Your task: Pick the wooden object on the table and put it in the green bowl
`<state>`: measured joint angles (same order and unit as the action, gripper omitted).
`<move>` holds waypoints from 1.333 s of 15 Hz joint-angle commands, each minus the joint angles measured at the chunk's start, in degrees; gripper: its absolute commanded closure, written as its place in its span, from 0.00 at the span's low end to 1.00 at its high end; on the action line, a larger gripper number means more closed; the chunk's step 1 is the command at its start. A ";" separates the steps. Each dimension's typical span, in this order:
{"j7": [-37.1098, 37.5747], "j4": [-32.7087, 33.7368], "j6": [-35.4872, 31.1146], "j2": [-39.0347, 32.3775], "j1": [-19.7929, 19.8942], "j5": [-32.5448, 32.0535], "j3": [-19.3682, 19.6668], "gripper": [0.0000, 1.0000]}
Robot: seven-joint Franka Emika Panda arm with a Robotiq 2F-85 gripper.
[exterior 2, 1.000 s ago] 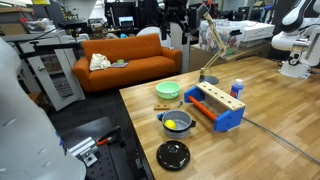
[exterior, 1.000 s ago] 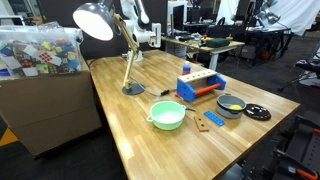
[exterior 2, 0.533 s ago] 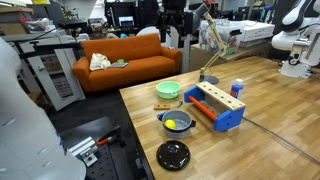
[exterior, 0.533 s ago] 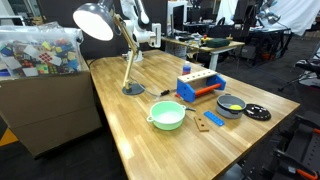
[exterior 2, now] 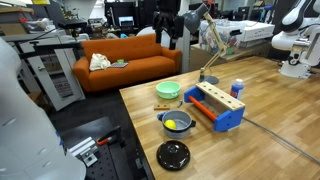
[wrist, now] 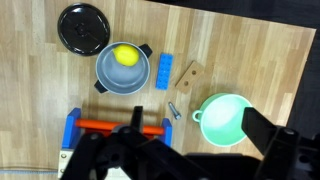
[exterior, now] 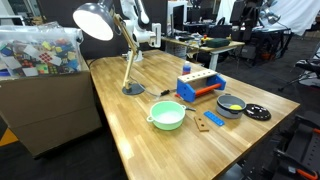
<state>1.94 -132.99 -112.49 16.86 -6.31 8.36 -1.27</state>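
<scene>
Wrist view: wooden object (wrist: 189,72) lies on the table between blue strip (wrist: 164,71) and green bowl (wrist: 222,118), gripper (wrist: 170,140) spread and empty above; we judge it light, rigid, best pinched across its narrow sides.

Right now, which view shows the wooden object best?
The wrist view: the wooden object lies unobstructed, seen from above. In an exterior view it is small but plain; by the green bowl I can find it.
</scene>
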 commanded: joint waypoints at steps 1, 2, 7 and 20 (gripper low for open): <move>-0.20 0.09 0.14 0.00 0.88 0.23 -0.80 0.00; -0.20 0.08 0.14 0.01 0.88 0.23 -0.80 0.00; 6.36 1.15 -1.46 -2.89 1.64 -1.64 -1.76 0.00; 15.06 3.47 -4.84 -13.41 0.59 -1.01 -3.77 0.00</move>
<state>17.02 -129.60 -117.45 3.47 -6.14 7.34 -4.64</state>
